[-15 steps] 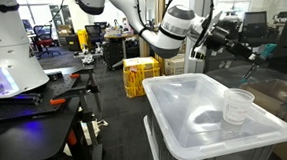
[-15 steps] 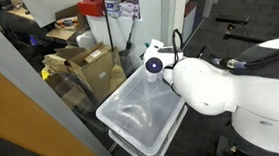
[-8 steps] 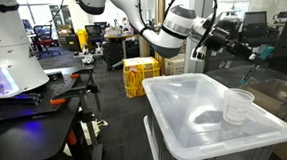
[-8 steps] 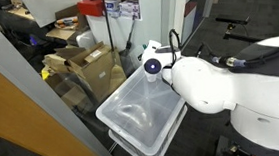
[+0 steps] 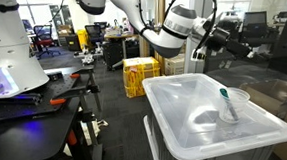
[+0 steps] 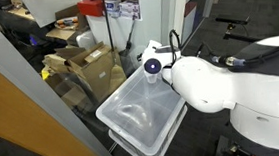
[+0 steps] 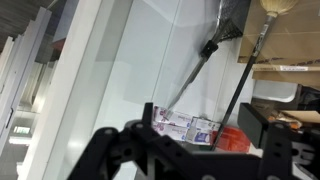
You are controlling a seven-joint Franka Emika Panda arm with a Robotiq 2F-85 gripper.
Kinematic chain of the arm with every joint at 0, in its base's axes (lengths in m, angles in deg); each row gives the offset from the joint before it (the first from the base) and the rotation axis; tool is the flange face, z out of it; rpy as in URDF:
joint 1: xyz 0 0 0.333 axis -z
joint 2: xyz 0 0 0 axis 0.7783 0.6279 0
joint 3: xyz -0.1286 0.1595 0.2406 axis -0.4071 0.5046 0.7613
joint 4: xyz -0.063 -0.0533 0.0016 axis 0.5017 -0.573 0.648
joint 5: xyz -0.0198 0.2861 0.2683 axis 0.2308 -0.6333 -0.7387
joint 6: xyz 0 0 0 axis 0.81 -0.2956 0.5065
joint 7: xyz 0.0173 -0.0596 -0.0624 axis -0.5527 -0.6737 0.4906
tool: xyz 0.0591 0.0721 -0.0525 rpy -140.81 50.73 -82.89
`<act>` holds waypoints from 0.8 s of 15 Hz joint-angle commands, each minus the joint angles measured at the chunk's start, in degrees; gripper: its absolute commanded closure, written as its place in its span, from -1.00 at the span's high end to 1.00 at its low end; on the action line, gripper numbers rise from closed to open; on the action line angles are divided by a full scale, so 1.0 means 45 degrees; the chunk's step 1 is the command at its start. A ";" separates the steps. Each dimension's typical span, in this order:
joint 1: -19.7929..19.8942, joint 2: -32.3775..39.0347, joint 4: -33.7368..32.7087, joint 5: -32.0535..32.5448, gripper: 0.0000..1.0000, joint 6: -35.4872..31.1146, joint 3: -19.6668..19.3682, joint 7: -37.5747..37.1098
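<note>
Pincer (image 7: pixel 190 150) spread wide, holding nothing, well above the bin (image 5: pixel 179 92); pen (image 5: pixel 223 101) leans inside the cup (image 5: pixel 239 109) at the bin's right; best retreat straight up, clear of the cup's rim.

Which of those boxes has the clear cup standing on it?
The big whitish see-through tub up front: the clear cup, a pen inside, stands near its corner. The yellow crate behind carries none.
</note>
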 commanded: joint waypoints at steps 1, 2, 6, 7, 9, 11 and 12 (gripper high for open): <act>-0.0175 -0.0182 0.0515 -0.1396 1.00 -0.0621 0.0139 0.1070; -0.0275 -0.0401 0.0756 -0.1737 1.00 -0.0616 0.0256 0.1504; -0.0700 -0.0856 0.1595 -0.2883 1.00 -0.0426 0.0374 0.2609; -0.0791 -0.0991 0.1808 -0.3085 1.00 -0.0475 0.0403 0.2863; -0.0936 -0.1387 0.2234 -0.3379 1.00 -0.0541 0.0524 0.3401; -0.1009 -0.1905 0.2645 -0.3556 1.00 -0.0682 0.0704 0.3990; -0.1042 -0.2219 0.2850 -0.3601 1.00 -0.0734 0.0811 0.4275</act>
